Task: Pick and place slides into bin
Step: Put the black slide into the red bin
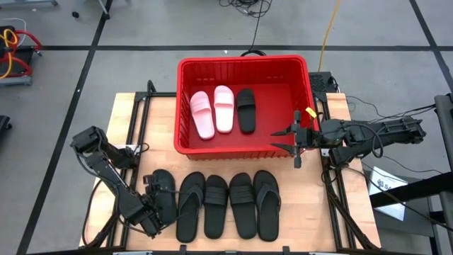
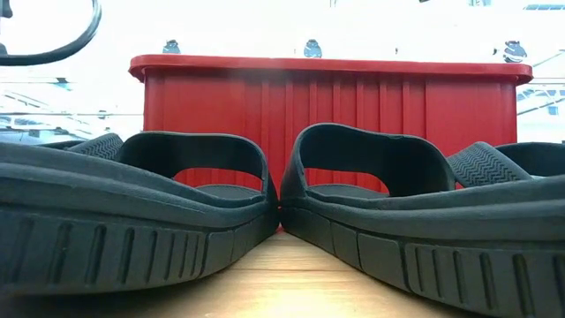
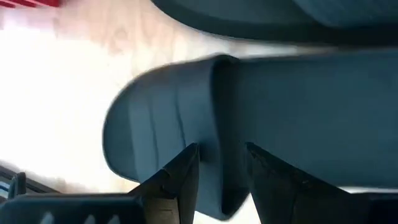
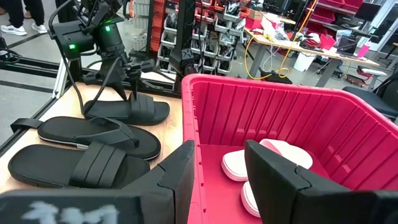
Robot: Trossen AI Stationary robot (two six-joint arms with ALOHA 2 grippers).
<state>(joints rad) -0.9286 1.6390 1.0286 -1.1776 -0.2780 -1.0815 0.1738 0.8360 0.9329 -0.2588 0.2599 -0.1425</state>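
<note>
Left gripper (image 1: 157, 200) straddles the strap of the leftmost black slide (image 1: 162, 198) at the table's (image 1: 127, 113) front edge; right gripper (image 1: 295, 139) hangs partly open and empty over the bin's (image 1: 244, 62) right front corner, three slides inside.

Red ribbed bin (image 1: 185, 106); two pale pink slides (image 1: 212, 111), one black slide (image 1: 245, 110) inside; five black slides (image 1: 228, 205) on tan wood worktop (image 1: 124, 120).

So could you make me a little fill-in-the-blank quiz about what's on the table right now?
1. The bin holds ___ slides in all.
2. Two of the slides in the bin are pale ___.
3. ___ black slides lie on the table in front of the bin.
4. The left gripper is at the ___-most slide of that row.

Missing words: three; pink; five; left
</note>
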